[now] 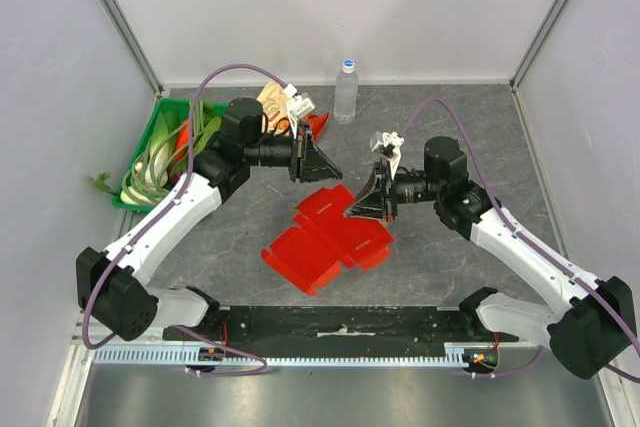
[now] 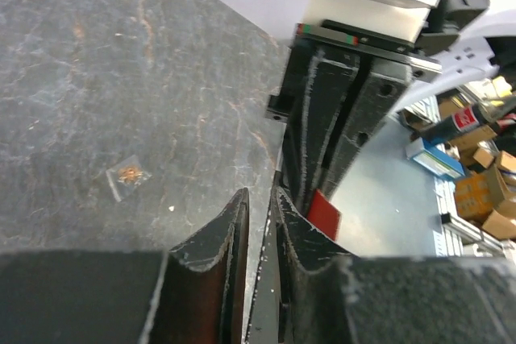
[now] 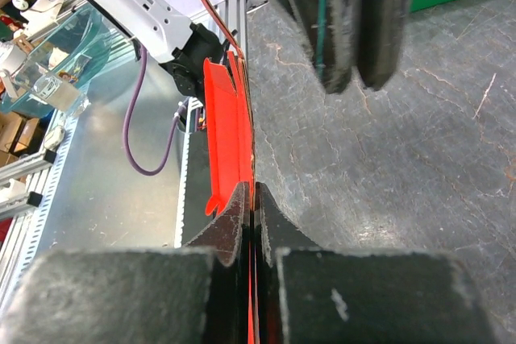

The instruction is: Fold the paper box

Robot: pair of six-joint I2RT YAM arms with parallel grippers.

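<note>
The paper box [image 1: 330, 237] is a bright red creased cardboard sheet held up in the air above mid-table. My right gripper [image 1: 366, 205] is shut on its upper right edge. In the right wrist view the red sheet [image 3: 226, 134] runs edge-on out from between the closed fingertips of the right gripper [image 3: 254, 199]. My left gripper [image 1: 318, 162] hovers just beyond the box's far edge, facing the right gripper, and touches no cardboard. Its jaws stand a narrow gap apart with nothing in them, as the left gripper [image 2: 260, 207] shows in its own view. A red corner [image 2: 325, 213] peeks out behind its fingers.
A green bin [image 1: 140, 162] of vegetables stands at the far left. A water bottle [image 1: 346, 90] and snack packets [image 1: 285, 105] are at the back wall. A small clear bag [image 2: 127, 176] lies on the grey table. Side walls close in the table.
</note>
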